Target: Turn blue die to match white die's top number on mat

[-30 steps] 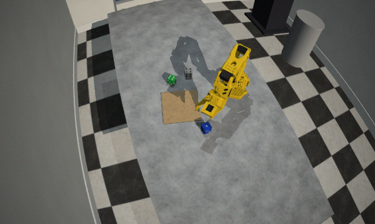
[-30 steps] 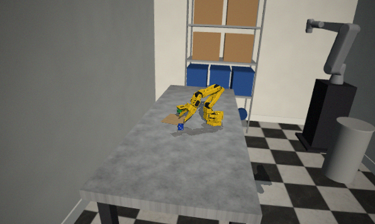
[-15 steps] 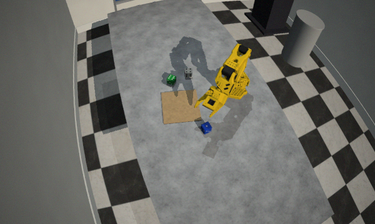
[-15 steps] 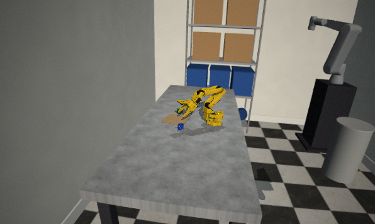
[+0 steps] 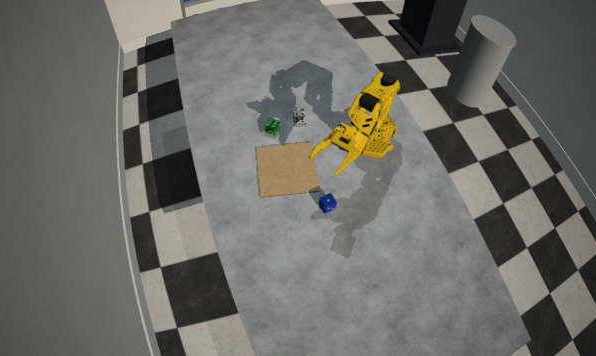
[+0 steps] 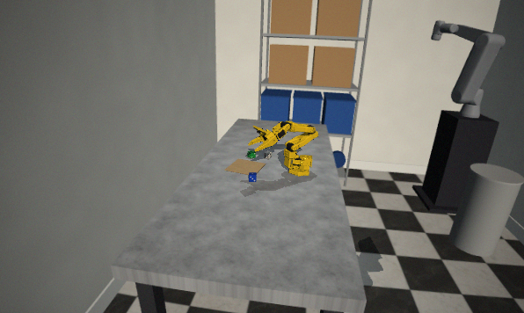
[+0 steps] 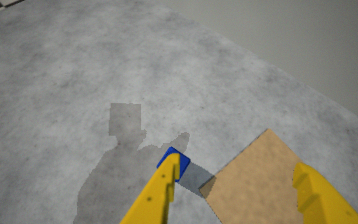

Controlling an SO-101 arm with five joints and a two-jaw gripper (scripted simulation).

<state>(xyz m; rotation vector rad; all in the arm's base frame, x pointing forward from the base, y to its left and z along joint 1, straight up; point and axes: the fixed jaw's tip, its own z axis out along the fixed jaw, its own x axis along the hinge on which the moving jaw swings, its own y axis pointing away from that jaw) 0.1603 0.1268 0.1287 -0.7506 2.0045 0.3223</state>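
The blue die [image 5: 328, 203] [image 6: 252, 178] [image 7: 184, 164] rests on the table just off the mat's near right corner, with one pip on top. The tan mat [image 5: 287, 172] [image 6: 243, 167] [image 7: 260, 175] lies flat. The white die [image 5: 299, 116] and the green die [image 5: 272, 126] [image 6: 251, 154] stand on the table beyond the mat. The white top shows several dark pips, too small to count surely. My gripper [image 5: 323, 166] [image 6: 252, 148] [image 7: 237, 161] is open and empty, raised above the table; in the wrist view one finger partly hides the blue die.
The yellow arm's base [image 5: 380, 142] [image 6: 301, 165] stands on the table to the right of the mat. Arm shadows fall across the table near the blue die and around the white and green dice. A grey cylinder [image 5: 482, 62] [image 6: 485, 208] stands on the floor beyond the table's right edge.
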